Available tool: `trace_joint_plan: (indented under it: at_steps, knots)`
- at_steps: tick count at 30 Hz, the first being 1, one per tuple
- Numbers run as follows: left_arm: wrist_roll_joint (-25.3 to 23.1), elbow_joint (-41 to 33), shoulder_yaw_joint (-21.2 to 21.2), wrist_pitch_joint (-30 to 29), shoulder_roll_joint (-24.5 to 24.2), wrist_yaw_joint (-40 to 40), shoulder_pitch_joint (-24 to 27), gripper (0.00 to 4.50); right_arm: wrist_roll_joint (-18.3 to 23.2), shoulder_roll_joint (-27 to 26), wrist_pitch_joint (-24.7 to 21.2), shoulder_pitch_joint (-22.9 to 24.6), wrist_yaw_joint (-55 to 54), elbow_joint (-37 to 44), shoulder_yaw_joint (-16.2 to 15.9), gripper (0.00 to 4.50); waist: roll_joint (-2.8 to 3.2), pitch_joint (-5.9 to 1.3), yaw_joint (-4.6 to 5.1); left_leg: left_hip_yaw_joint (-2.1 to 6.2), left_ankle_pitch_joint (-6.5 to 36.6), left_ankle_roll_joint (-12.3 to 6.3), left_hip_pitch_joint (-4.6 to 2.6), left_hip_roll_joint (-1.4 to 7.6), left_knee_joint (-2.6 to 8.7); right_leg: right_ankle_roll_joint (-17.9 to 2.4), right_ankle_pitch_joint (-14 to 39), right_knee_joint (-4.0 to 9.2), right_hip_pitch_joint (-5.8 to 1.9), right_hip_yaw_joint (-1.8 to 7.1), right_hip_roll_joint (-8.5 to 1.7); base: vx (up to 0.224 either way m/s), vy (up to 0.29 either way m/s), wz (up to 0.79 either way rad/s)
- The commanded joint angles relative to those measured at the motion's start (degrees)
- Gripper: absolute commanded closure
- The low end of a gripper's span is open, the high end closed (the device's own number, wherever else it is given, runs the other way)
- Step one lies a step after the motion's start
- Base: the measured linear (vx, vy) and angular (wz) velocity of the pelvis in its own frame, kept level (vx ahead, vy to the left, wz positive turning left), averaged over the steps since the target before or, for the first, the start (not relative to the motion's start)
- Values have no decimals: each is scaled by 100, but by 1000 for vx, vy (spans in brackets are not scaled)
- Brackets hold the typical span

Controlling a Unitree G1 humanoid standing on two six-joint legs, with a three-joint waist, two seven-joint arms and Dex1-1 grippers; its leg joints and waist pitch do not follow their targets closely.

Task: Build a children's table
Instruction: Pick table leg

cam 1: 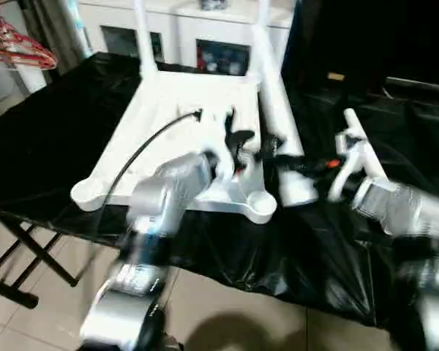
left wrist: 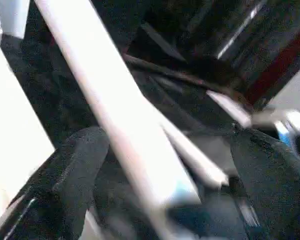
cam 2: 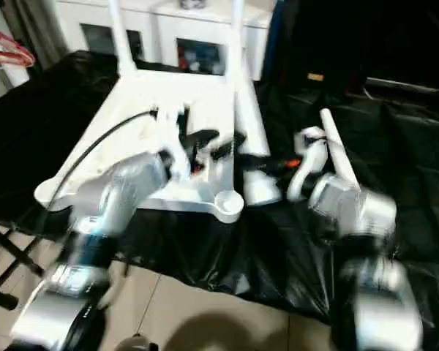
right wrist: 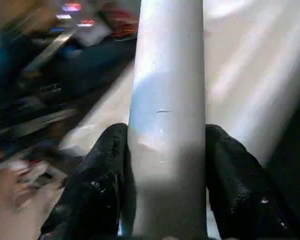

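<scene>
Inverted white plastic ribbed table top [cam 1: 168, 131] overhangs the black-draped bench's near edge [cam 1: 227, 263]; right gripper [right wrist: 165, 165] clamps a white tapered leg [right wrist: 167, 100], left gripper [left wrist: 155, 165] released around another [left wrist: 110, 110].

Left arm [cam 1: 157, 219]: silver forearm rises from lower left of the head view toward centre, wrist bent forward, a black cable arcing over it. Left gripper [cam 1: 243, 145] sits at frame centre; in its wrist view the two black fingers [left wrist: 77, 165] stand apart on either side of a white table leg [left wrist: 115, 110], contact not clear through blur. Right arm [cam 1: 406, 212]: forearm enters from the right edge, angled toward centre. Right gripper [right wrist: 166, 165]: black fingers [right wrist: 97, 185] pressed against both sides of a white leg [right wrist: 167, 90], clamped on it.
</scene>
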State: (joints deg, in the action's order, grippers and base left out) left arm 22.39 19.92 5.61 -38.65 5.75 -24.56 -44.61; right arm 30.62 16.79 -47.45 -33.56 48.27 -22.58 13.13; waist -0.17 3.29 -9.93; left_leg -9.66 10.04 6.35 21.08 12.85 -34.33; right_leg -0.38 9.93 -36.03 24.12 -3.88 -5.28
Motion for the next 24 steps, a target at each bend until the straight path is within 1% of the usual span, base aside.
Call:
trace_joint_plan:
  at_steps: [1,2,3,4,5,6,7,8,9,10,11,12,13,14,15,16,17,18,19,20,22,23,24]
  knots:
    - [187,244,193,-110,93,248,-166,0,321,19,-178,66,167,609,24,261,-71,-455,-33,-60,770,-324,2,-68,338,-1058,1000,456,-394,167,-189,0,0,0]
    - [218,287,235,-107,117,291,-203,0,368,6,-215,113,201,742,1,261,-84,-459,-49,-52,772,-293,1,-72,347,-1001,1048,457,-404,159,-187,0,0,0]
    - [251,299,271,-104,137,313,-219,0,402,3,-233,143,222,821,-17,261,-83,-455,-47,-48,776,-283,6,-66,353,-991,1071,459,-401,158,-194,0,0,0]
    - [357,314,369,-128,183,348,-260,0,470,-2,-285,201,235,976,-46,261,-55,-449,-44,-49,833,-246,9,-70,355,-947,1151,483,-396,155,-191,0,0,0]
    - [390,318,398,-137,196,357,-271,0,488,-4,-301,217,236,1019,-54,261,-68,-461,-51,-42,770,-215,11,-70,355,-949,1101,464,-407,156,-201,0,0,0]
    - [684,247,617,-229,288,334,-336,0,533,-1,-369,308,197,1232,-108,261,-64,-461,-47,-39,752,-203,19,-69,358,-961,1074,463,-407,154,-200,0,0,0]
    - [724,235,645,-243,299,328,-343,18,537,-1,-376,319,192,1256,-113,261,-73,-456,-51,-43,737,-184,22,-81,351,-978,1035,458,-411,152,-199,0,0,0]
    - [900,116,759,-329,344,278,-375,29,538,3,-416,393,150,1395,-151,261,-116,-452,-37,-47,724,-195,35,-82,357,-971,1029,464,-422,152,-196,0,0,0]
    - [915,99,772,-344,348,279,-384,37,543,4,-432,417,138,1438,-157,261,-93,-451,-45,-42,724,-187,30,-77,360,-967,1081,463,-414,150,-208,0,0,0]
    - [915,99,772,-344,348,279,-384,37,543,4,-432,417,138,1438,-157,261,-83,-452,-46,-44,762,-181,13,-69,362,-939,1156,479,-397,149,-208,0,0,0]
    - [890,133,796,-310,358,440,-413,40,516,-4,-451,449,59,1542,-196,261,-122,-446,-34,-47,750,-185,24,-72,363,-918,1168,484,-405,150,-204,0,0,0]
    - [883,143,810,-291,366,508,-420,50,501,-4,-449,457,32,1572,-214,261,-104,-440,-43,-40,737,-168,26,-69,370,-870,1212,480,-405,152,-205,0,0,0]
    - [861,164,837,-240,378,603,-432,64,482,-8,-439,457,16,1593,-238,261,-99,-436,-42,-41,767,-165,27,-69,374,-806,1289,493,-401,153,-208,0,0,0]
    - [867,189,880,-192,394,710,-449,75,464,-21,-433,459,-28,1636,-268,261,-103,-440,-47,-39,749,-151,27,-68,375,-754,1303,498,-405,155,-212,0,0,0]
    - [884,202,917,-165,412,794,-460,80,439,-33,-424,464,-73,1674,-298,261,-129,-441,-43,-43,735,-152,29,-68,376,-736,1285,499,-407,157,-208,0,0,0]
    - [872,227,961,-126,430,935,-484,85,377,-63,-395,459,-149,1724,-359,261,-111,-438,-49,-37,706,-130,30,-69,380,-717,1289,494,-402,155,-212,0,0,0]
    - [868,231,970,-119,435,986,-490,96,357,-76,-385,460,-182,1752,-384,261,-113,-443,-39,-38,685,-118,35,-71,377,-709,1235,493,-402,156,-207,0,0,0]
    - [843,252,1050,-80,487,1311,-522,110,250,-158,-338,460,-377,1917,-536,261,-128,-441,-40,-34,667,-103,40,-67,380,-695,1202,486,-406,156,-207,0,0,0]
    - [837,255,1075,-72,505,1397,-528,119,231,-179,-331,461,-427,1961,-574,261,-125,-442,-30,-33,629,-78,49,-77,382,-664,1175,482,-411,154,-204,0,0,0]
    - [822,251,1112,-61,543,1562,-528,119,206,-241,-311,460,-535,2065,-646,261,-112,-441,-22,-31,632,-66,39,-72,384,-644,1181,482,-401,157,-206,0,0,0]
    - [800,252,1136,-33,569,1675,-526,150,194,-278,-299,453,-593,2111,-675,261,-107,-443,-27,-33,646,-56,33,-71,387,-620,1195,490,-397,160,-212,0,0,0]
    - [821,263,1177,29,605,1827,-520,157,128,-363,-248,419,-738,2207,-761,261,-103,-447,-30,-34,617,-48,36,-73,385,-622,1125,484,-395,163,-203,0,0,0]
    - [827,263,1181,35,608,1844,-519,157,115,-375,-239,413,-761,2223,-776,261,-99,-450,-36,-31,603,-41,35,-71,386,-627,1071,477,-396,163,-202,0,0,0]
